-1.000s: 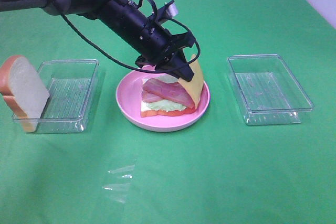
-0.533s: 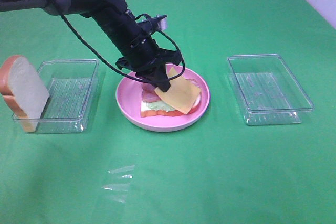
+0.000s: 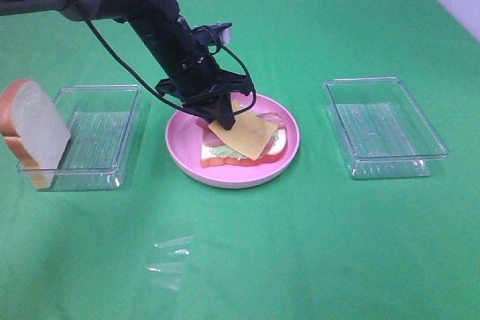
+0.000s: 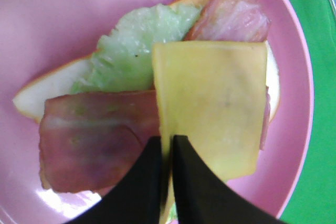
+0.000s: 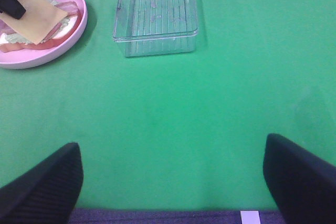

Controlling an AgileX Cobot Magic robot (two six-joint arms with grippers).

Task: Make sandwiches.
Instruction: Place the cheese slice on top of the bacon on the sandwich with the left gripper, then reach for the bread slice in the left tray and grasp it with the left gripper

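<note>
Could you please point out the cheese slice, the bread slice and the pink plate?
cheese slice (image 3: 244, 135), exterior high view, its middle.
bread slice (image 3: 36, 131), exterior high view, its white face.
pink plate (image 3: 184, 157), exterior high view, bare rim.

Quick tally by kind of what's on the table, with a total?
Clear plastic trays: 2
Pink plate: 1
Bread slices: 2, one leaning on the left tray, one under the fillings
Cheese slice: 1
Lettuce: 1
Meat slices: 2
Total: 9

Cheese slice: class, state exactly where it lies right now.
In the exterior high view the cheese slice lies on top of the sandwich stack on the pink plate, mid-table between two clear trays, its rear corner between the left claw's fingertips.
</note>
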